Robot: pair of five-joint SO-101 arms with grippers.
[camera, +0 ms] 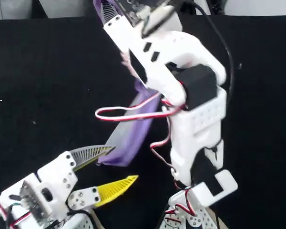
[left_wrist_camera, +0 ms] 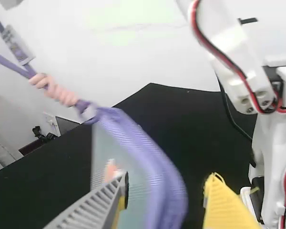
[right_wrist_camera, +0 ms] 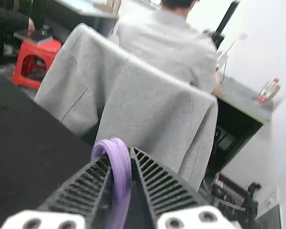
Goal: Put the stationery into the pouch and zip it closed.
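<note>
1. Hanging slantwise in the high view, the pouch (camera: pixel 128 129) runs from the upper centre of the frame down toward the lower left, lifted off the black table (camera: pixel 47 71); the right gripper (right_wrist_camera: pixel 120 157) is clamped tight on the purple loop (right_wrist_camera: pixel 112 145) at its upper end.
2. The left gripper (camera: pixel 124 164) sits at the lower left of the frame with its grey and yellow fingers (camera: pixel 90 153) spread wide; the pouch's lower end lies between them, the grey one just beside it, the yellow one apart.
3. Judged from this, the zipping step is in hand; loading appears done, though not surely.
4. The next move calls for the left fingers to close on the lower end, so that the pouch is braced taut while the zip is drawn.
5. Hard to make out: the zip and its pull; a pink piece (left_wrist_camera: pixel 55 93) on the strap (left_wrist_camera: pixel 9 62); a small orange shape (left_wrist_camera: pixel 109 171) behind the clear panel, perhaps stationery; the right arm (camera: pixel 181 71) covers the pouch's top.
</note>
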